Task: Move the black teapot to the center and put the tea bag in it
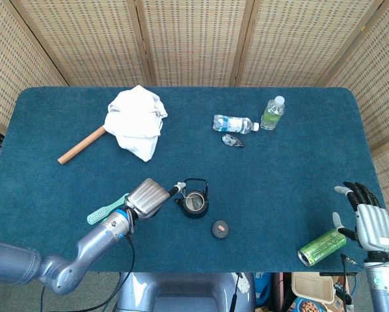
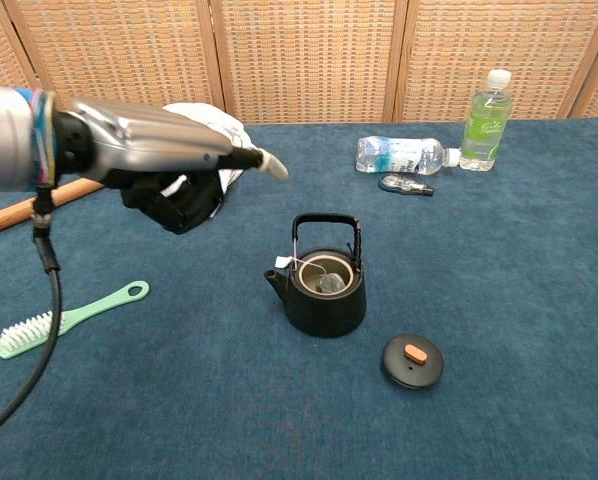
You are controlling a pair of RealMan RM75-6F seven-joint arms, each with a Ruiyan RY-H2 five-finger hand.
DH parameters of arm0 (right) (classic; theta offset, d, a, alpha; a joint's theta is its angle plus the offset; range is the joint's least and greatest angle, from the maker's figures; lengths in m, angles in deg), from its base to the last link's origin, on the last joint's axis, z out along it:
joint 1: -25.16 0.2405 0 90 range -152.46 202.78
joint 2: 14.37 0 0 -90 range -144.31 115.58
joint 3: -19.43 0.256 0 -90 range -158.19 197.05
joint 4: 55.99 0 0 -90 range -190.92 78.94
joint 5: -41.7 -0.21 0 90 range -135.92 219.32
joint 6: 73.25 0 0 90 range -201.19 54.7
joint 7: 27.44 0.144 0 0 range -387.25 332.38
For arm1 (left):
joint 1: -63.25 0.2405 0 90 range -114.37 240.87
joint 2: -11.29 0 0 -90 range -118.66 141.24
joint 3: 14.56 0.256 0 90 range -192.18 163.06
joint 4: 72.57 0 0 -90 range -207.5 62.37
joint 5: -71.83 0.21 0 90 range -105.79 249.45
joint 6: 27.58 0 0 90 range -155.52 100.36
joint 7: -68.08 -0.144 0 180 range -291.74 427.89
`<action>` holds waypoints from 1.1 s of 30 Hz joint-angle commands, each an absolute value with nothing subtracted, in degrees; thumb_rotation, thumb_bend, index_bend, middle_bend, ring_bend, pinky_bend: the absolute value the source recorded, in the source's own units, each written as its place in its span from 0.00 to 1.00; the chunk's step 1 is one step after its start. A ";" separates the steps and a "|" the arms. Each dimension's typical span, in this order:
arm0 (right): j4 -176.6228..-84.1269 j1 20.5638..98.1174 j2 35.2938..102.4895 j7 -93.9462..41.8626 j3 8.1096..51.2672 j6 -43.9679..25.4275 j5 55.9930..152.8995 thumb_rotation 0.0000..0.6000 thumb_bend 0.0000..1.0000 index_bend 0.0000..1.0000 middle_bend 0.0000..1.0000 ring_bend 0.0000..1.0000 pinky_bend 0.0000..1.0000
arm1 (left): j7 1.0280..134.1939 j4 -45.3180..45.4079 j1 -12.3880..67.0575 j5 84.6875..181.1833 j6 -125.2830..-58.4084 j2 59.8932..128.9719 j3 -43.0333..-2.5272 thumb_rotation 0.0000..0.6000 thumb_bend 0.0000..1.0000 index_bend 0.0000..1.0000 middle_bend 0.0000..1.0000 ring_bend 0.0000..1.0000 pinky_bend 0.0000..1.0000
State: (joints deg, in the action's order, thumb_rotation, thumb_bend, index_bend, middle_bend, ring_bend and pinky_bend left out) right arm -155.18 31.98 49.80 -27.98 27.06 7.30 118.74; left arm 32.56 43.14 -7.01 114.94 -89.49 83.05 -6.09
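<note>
Black lid (image 2: 412, 361) lies just right of the teapot (image 2: 324, 297); left hand (image 2: 169, 165), fingers apart, holds nothing.

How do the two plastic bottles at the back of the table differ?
The green-tinted bottle stands upright; the clear bottle lies on its side.
The green-tinted bottle's cap points up; the clear bottle's cap points sideways, toward the green-tinted one.
The clear bottle carries a blue and white label; the green-tinted bottle shows pale green through its wall.
Both have white caps and sit close together on the blue table.

Head overhead, chest low; shared teapot (image 1: 195, 203).
</note>
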 commanded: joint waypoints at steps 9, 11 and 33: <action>-155.03 31.92 50.14 -27.77 26.72 7.73 119.81 1.00 0.58 0.27 0.23 0.13 0.21 | 45.02 43.87 12.68 133.49 -103.98 74.17 -0.91 1.00 0.89 0.00 0.50 0.55 0.70; -155.04 32.04 50.21 -27.84 26.72 7.61 119.90 1.00 0.58 0.27 0.23 0.13 0.21 | 46.56 43.06 15.85 135.92 -106.33 73.59 -0.50 1.00 0.84 0.00 0.46 0.51 0.69; -156.14 31.87 50.79 -30.01 26.39 8.57 120.39 1.00 0.58 0.27 0.20 0.11 0.20 | 62.98 27.48 44.65 150.63 -131.23 78.43 -4.09 1.00 0.63 0.00 0.02 0.04 0.12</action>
